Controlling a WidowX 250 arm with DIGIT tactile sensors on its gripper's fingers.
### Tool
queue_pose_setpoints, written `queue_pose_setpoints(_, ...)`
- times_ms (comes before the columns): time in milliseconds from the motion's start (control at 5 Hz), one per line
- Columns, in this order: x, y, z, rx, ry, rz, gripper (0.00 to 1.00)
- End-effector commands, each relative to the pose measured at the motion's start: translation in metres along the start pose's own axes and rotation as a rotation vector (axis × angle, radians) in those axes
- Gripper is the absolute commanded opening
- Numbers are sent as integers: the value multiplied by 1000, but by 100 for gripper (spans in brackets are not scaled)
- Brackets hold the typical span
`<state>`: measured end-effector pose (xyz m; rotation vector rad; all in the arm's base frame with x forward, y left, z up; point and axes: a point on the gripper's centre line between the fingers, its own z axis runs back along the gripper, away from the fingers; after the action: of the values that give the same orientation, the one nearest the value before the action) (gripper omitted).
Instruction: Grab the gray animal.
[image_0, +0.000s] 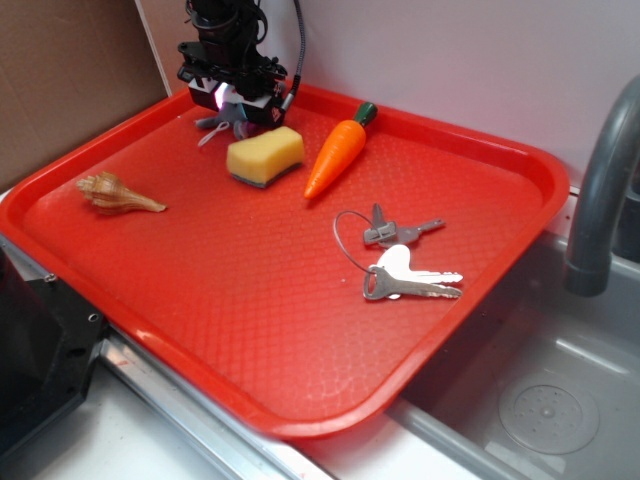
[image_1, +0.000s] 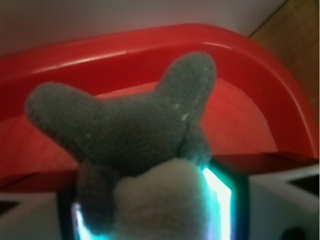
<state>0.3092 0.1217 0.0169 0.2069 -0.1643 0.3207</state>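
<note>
Jaws of the gripper clenched on the gray animal at the far corner of the red tray, beside the sponge.

sponge left of carrot on tray

The gripper is lowered at the surface's far corner, pointed downward, and is closed on the gray animal, which is pinched between lit fingers.

Black arm, cabled, seemingly glowing hand
</note>
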Motion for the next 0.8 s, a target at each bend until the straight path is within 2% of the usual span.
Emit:
queue_pose_setpoints(0, -8, 11, 13, -7, 29, -5, 0)
queue_pose_setpoints(200, -34, 6, 57, -117, 27, -81, 0)
queue_pose_setpoints(400, -73, -5, 118, -167, 4, -175, 0)
queue_pose_setpoints(600, -88, -3, 174, -334, -26, -239, 0)
